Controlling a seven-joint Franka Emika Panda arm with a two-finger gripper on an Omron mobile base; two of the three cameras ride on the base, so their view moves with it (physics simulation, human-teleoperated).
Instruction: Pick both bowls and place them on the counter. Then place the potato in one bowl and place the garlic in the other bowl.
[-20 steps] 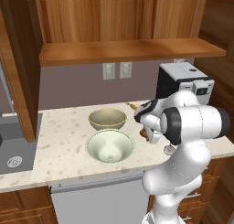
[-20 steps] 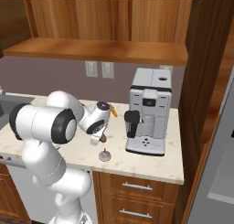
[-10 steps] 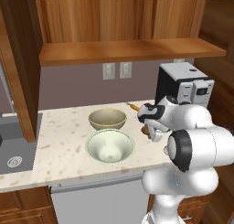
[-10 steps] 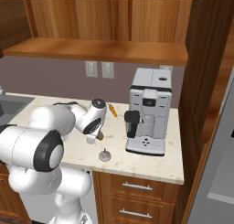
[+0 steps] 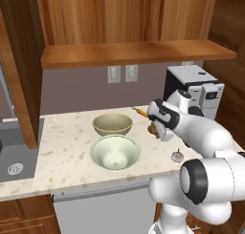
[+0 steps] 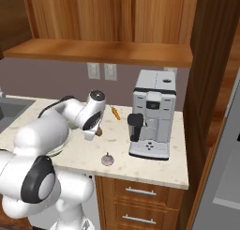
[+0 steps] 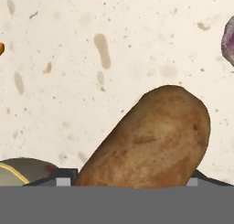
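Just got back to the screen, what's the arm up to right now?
Both bowls already sit on the counter: the tan-olive bowl behind the cream bowl, both empty. The gripper holds the potato between its jaws, lifted off the counter. The garlic waits nearer the counter's front edge, and a carrot lies by the coffee machine.

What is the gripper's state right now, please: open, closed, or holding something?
Gripper: closed on the potato, holding it above the counter.

Open counter (image 5: 67, 147) left of both bowls (image 5: 115, 138); coffee machine (image 6: 152, 114) blocking the right.
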